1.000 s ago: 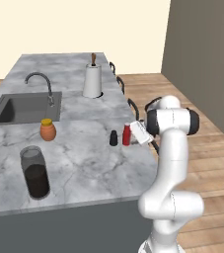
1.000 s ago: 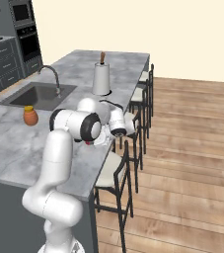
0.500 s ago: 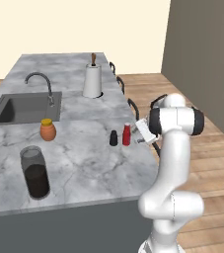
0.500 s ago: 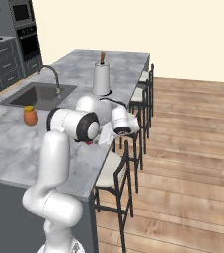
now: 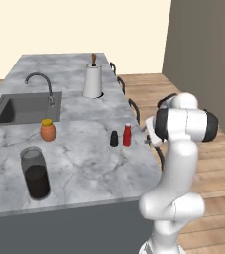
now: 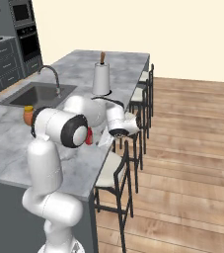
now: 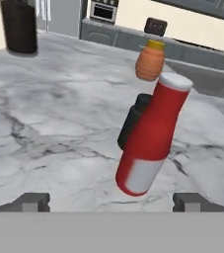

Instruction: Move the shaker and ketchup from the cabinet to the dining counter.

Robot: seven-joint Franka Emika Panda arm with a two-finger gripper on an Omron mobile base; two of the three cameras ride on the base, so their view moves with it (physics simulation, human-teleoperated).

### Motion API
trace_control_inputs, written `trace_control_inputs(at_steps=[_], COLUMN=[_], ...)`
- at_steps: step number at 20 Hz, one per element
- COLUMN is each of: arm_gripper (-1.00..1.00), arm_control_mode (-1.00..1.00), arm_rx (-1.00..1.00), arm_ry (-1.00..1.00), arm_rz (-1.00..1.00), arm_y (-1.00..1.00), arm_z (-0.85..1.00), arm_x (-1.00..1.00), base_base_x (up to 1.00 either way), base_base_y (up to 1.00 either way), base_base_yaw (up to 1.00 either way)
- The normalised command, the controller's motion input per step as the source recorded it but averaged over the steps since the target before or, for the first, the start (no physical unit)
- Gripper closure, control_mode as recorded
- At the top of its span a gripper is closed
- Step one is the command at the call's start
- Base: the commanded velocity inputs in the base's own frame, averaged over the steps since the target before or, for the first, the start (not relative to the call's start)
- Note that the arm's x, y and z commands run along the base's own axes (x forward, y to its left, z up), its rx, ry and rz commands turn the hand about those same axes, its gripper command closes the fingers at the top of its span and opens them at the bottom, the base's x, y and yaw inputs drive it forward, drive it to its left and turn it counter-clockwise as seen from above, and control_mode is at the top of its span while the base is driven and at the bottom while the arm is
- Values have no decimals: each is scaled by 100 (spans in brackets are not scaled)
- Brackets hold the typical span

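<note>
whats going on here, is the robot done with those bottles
The ketchup and the shaker both stand side by side on the dining counter, near its edge by the stools. The arm's pincer is open and empty, just off the ketchup on the stool side. Nothing is being held, so both things look delivered. An orange jar sits further in, near the sink.

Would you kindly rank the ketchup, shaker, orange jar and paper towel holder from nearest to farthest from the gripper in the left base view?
1. Ketchup, beside the gripper.
2. Shaker, just left of the ketchup.
3. Orange jar, by the sink.
4. Paper towel holder, about midway along the counter.
</note>
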Motion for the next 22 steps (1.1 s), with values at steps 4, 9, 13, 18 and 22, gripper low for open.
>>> trace_control_inputs(at_steps=[4,9,13,18,22], arm_gripper=[-100,-100,-100,-100,-100], arm_control_mode=[-100,-100,-100,-100,-100], arm_rx=[-12,-12,-8,-9,-2], arm_ry=[-14,-4,0,1,3], arm_rz=[-26,-29,-23,-19,-19], arm_y=[-1,0,0,2,4], arm_z=[31,39,41,40,41], arm_x=[-48,-43,-49,-48,-51], base_base_x=[0,0,0,0,0], base_base_y=[0,0,0,0,0], base_base_yaw=[0,0,0,0,0])
